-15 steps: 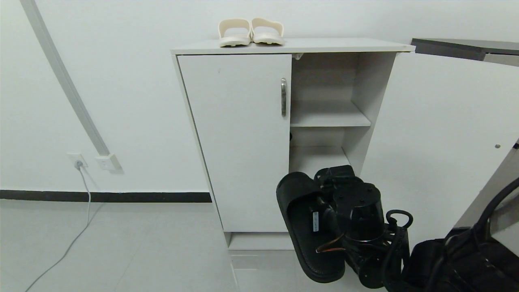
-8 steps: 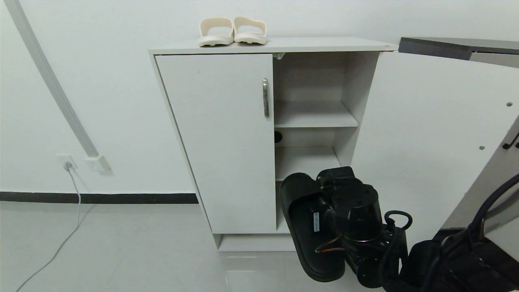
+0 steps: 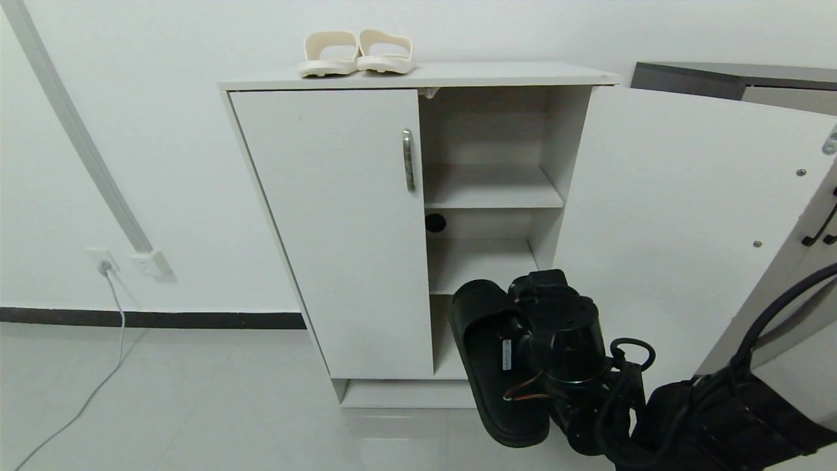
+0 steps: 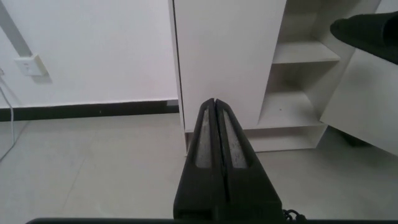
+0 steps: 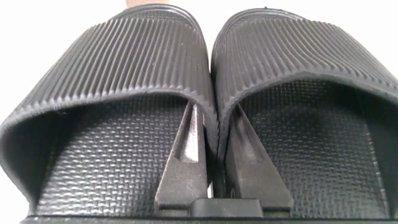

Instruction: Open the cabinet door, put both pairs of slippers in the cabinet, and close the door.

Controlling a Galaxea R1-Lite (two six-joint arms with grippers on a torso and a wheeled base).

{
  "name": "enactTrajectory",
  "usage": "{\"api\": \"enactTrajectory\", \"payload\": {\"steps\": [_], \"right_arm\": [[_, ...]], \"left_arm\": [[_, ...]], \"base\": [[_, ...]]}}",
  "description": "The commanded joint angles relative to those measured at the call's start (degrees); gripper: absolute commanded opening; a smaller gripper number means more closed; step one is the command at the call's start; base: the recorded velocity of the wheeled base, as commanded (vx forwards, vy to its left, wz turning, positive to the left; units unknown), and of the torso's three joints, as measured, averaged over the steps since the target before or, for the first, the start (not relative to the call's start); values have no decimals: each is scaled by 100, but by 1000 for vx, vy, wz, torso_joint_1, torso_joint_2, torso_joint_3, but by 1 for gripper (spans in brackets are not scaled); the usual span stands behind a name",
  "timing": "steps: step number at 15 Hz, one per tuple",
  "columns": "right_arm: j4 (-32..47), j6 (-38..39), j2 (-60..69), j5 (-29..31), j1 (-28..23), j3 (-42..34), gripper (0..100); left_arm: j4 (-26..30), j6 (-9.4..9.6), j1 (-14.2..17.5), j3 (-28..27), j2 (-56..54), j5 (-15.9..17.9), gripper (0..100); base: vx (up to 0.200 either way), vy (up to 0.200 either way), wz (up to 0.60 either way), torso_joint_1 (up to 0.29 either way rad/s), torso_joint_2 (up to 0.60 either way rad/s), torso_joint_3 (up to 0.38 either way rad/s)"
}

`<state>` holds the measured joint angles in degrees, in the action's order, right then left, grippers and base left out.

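The white cabinet (image 3: 340,229) has its left door shut and its right door (image 3: 667,216) swung wide open, baring two shelves (image 3: 490,190). A cream pair of slippers (image 3: 356,52) lies on the cabinet top. My right gripper (image 3: 523,314) is shut on a black pair of slippers (image 3: 487,353), held in front of the lower opening. In the right wrist view its fingers (image 5: 186,155) pinch the two inner strap edges of the black slippers (image 5: 124,81) together. My left gripper (image 4: 214,109) is shut with nothing in it, well above the floor and facing the cabinet (image 4: 230,56).
A metal handle (image 3: 408,160) sits on the shut left door. A wall socket with a grey cable (image 3: 104,265) and a slanting grey conduit (image 3: 72,131) are on the wall to the left. Dark grey furniture (image 3: 732,75) stands behind the open door. Tiled floor lies in front.
The whole head picture has shifted, so the camera moved: the cabinet now lies further left in it. The black slippers stay in my right gripper, now more squarely before the open side.
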<state>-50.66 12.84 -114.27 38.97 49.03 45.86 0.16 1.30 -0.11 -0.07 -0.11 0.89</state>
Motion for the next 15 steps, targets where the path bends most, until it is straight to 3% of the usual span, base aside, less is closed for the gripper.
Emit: {"api": "enactTrajectory", "payload": {"steps": [1, 11, 15], "right_arm": [[-5, 8, -77, -65, -16, 63, 0], [-128, 0, -614, -250, -148, 494, 0], [-128, 0, -693, -259, -183, 503, 0]], "left_arm": [[2, 1, 2, -1, 11, -1, 0], [2, 1, 2, -1, 11, -1, 0], [2, 1, 2, -1, 11, -1, 0]], "base": [[0, 0, 0, 0, 0, 0], [0, 0, 0, 0, 0, 0], [0, 0, 0, 5, 1, -156]]}}
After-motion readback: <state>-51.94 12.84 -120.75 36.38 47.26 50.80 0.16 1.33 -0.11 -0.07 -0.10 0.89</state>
